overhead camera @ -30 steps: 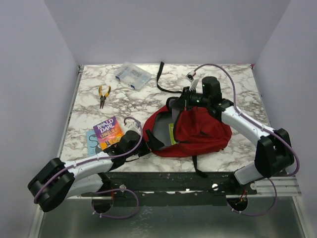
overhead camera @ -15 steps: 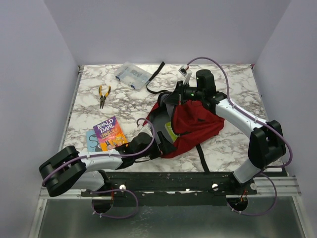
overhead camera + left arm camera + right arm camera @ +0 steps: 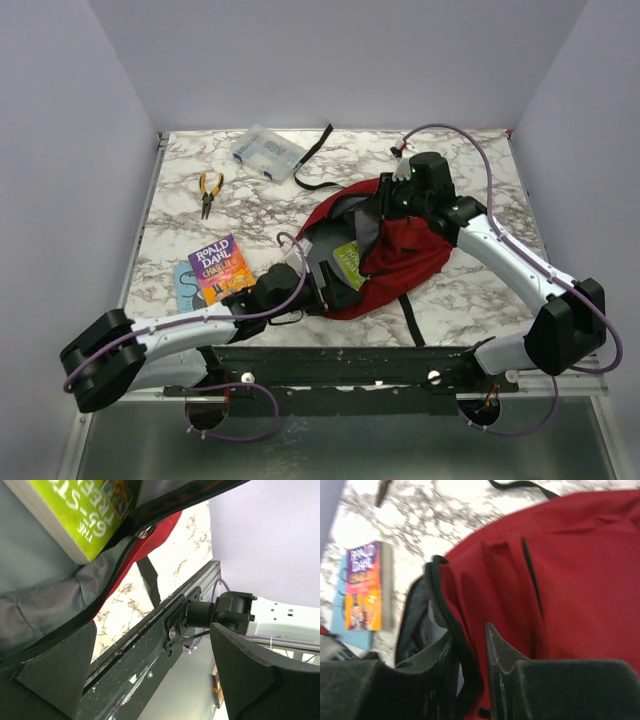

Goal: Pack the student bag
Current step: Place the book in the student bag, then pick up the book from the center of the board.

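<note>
The student bag (image 3: pixel 410 250), dark red with black straps, lies at centre right of the table with its mouth gaping to the left. A green book (image 3: pixel 348 262) shows inside against the grey lining, and fills the top of the left wrist view (image 3: pixel 85 510). My right gripper (image 3: pixel 385 195) hovers at the bag's upper rim. In the right wrist view its jaws (image 3: pixel 469 632) stand a little apart, with the black zip edge of the bag (image 3: pixel 570 555) running between them. My left gripper (image 3: pixel 300 285) is wide open at the mouth's near-left edge and holds nothing (image 3: pixel 152 630).
A Roald Dahl book (image 3: pixel 218 268) lies on a blue booklet (image 3: pixel 183 285) at front left. Yellow-handled pliers (image 3: pixel 209 190) and a clear plastic box (image 3: pixel 267 153) sit at back left. A loose black strap (image 3: pixel 318 160) trails behind the bag. The metal rail runs along the near edge.
The right gripper's jaws have eased apart on the rim and the bag has sagged wider open, showing more of the green book. The left arm has pushed in toward the mouth.
</note>
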`<state>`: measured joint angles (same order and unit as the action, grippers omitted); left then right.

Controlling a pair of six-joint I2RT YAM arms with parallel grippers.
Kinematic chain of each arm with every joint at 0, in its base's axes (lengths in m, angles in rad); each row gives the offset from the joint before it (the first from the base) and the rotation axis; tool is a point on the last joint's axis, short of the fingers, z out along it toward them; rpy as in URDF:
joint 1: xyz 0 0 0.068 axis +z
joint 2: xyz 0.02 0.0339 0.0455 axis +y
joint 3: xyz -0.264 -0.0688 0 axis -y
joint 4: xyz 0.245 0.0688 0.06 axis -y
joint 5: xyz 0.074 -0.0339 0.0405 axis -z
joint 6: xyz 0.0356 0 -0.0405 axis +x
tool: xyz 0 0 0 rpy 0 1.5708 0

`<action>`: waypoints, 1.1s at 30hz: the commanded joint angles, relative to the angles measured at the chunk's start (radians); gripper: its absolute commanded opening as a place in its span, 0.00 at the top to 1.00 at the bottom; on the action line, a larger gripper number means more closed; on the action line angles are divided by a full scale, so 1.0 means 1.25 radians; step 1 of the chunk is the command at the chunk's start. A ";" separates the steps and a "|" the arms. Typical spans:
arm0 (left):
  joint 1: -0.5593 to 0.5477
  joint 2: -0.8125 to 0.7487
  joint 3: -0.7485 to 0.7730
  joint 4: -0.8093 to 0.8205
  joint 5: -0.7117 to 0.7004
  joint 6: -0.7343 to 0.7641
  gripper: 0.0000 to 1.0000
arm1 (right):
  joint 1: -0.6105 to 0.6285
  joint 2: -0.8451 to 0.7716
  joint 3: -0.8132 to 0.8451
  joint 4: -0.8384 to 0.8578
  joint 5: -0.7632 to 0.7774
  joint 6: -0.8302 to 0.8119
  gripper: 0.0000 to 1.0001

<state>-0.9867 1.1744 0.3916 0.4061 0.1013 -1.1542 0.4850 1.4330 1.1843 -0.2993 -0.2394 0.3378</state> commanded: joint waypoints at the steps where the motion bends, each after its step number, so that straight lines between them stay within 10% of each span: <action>1: 0.068 -0.138 -0.003 -0.137 0.001 0.136 0.03 | 0.000 -0.040 -0.071 -0.089 0.115 -0.021 0.67; 16: 0.479 -0.471 0.083 -0.603 0.114 0.379 0.02 | 0.035 -0.100 -0.031 -0.134 0.113 -0.018 0.26; 33: 0.680 -0.474 0.200 -0.793 -0.107 0.464 0.02 | 0.301 -0.032 0.089 0.047 0.133 0.132 0.13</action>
<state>-0.2005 0.5415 0.6388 -0.5186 0.0940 -0.5777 0.8177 1.3437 1.3441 -0.3885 0.0051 0.4011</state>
